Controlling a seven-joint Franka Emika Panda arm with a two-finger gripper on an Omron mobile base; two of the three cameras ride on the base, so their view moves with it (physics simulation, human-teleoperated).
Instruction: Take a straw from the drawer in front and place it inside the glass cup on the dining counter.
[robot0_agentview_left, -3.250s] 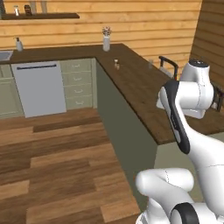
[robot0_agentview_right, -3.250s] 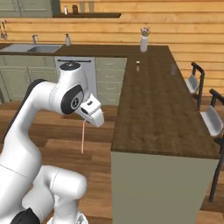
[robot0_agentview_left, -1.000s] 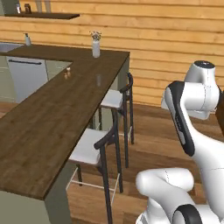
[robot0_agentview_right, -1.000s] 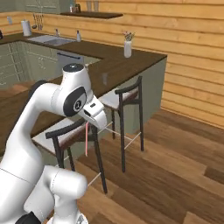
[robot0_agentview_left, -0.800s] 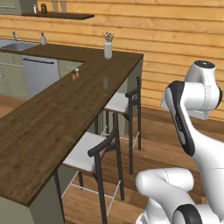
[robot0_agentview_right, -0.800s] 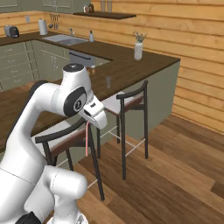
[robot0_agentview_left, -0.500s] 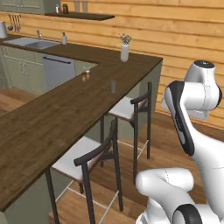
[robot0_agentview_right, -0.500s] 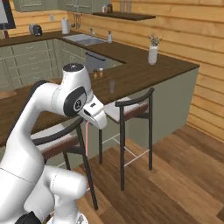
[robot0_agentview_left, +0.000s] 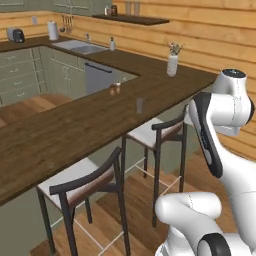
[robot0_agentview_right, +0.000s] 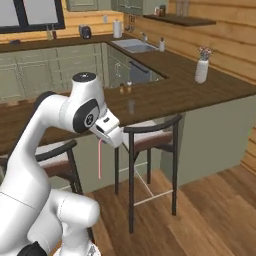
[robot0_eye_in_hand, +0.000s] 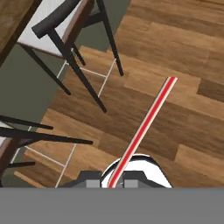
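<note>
My gripper (robot0_agentview_right: 102, 142) is shut on the top end of the straw (robot0_agentview_right: 99, 161), a thin reddish-pink stick that hangs straight down over the wood floor beside the bar stools. In the hand view the straw (robot0_eye_in_hand: 142, 129) runs up and to the right from between the fingertips of the gripper (robot0_eye_in_hand: 110, 183). The glass cup (robot0_agentview_left: 140, 105), small and clear, stands upright on the dining counter (robot0_agentview_left: 75, 125), a dark wood slab, well ahead of the hand. From the right base camera the dining counter (robot0_agentview_right: 175, 95) lies behind the gripper. The drawer is out of view.
Two bar stools (robot0_agentview_left: 156, 133) (robot0_agentview_left: 82, 181) stand along the near side of the counter, between me and the cup. A white vase (robot0_agentview_left: 172, 65) and two small shakers (robot0_agentview_left: 116, 88) sit on the counter. A sink (robot0_agentview_left: 80, 46) lies on the far counter.
The whole scene has slid across both base views, so the base has moved; the counter and stools now stand closer and more side-on. The straw stays gripped in the same pose.
</note>
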